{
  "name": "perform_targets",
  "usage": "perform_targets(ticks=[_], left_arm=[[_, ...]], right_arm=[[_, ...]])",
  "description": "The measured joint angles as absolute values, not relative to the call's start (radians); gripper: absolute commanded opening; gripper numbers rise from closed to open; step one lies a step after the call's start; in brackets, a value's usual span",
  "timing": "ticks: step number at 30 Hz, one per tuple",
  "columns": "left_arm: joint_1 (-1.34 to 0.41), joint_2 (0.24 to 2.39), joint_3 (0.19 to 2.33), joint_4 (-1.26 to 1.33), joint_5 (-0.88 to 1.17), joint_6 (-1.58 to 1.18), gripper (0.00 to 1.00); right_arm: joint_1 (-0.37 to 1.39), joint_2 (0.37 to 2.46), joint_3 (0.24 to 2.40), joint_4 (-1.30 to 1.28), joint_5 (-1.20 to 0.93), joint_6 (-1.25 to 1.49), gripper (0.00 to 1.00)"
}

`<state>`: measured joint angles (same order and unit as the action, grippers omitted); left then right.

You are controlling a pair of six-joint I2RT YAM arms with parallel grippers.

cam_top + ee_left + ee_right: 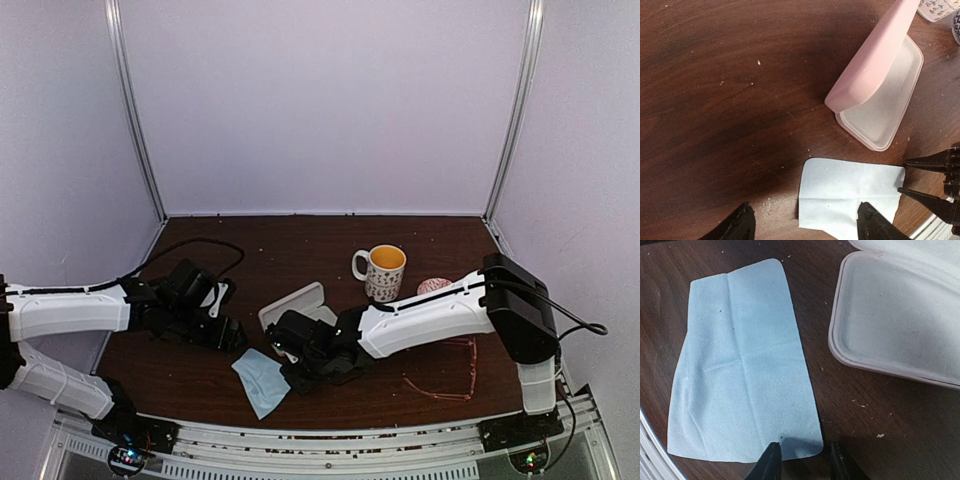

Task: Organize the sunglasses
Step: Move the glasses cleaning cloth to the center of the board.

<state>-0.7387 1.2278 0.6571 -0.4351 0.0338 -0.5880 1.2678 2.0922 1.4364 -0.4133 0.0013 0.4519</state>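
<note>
**Dark wooden table inside pale walls: glasses at the right front, both grippers at the cloth**

On the brown table [300, 250], the sunglasses [440, 385] lie flat near the front edge on the right side, just in front of the right arm [430, 315]. The frame is thin and reddish-pink, and the temples are unfolded. No gripper touches them; both grippers are well apart from them, toward the middle and the left.

The right gripper [805, 460] reaches across to the light blue cloth [740, 365]. Its jaws are apart with a moderate gap, and they grasp nothing. One corner of the cloth lies between the two fingertips [771, 460], and that tip stands right at the cloth's edge. The cloth is flat on the table, with fold lines in it.

The left gripper [805, 227] hangs over the other side of the same cloth. Its jaws are spread wide and hold nothing; one fingertip is above the cloth and the other is above the bare wood.

Just beside the cloth, further from the arms, the pink case [890, 315] is open, with its lid raised and its pale tray toward the cloth. The two do not touch. A white mug [384, 272] with a yellow inside stands behind the case, to the right. Small crumbs are scattered on the wood around the case.
</note>
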Motion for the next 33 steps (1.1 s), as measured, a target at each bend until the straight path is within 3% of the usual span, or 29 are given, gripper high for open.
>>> perform_targets(ticks=[15,25,33], left_arm=[[-0.739,1.269,0.660,-0.409,0.034,-0.584,0.72],[-0.739,1.289,0.660,-0.388,0.034,-0.580,0.72],[-0.739,1.339,0.654,-0.347,0.074,-0.531,0.69]], right_arm=[[1.278,2.114,1.464,-0.427,0.057,0.437,0.19],[1.279,2.104,1.431,-0.384,0.080,0.433,0.00],[1.279,2.033,1.317,-0.336,0.091,0.404,0.00]])
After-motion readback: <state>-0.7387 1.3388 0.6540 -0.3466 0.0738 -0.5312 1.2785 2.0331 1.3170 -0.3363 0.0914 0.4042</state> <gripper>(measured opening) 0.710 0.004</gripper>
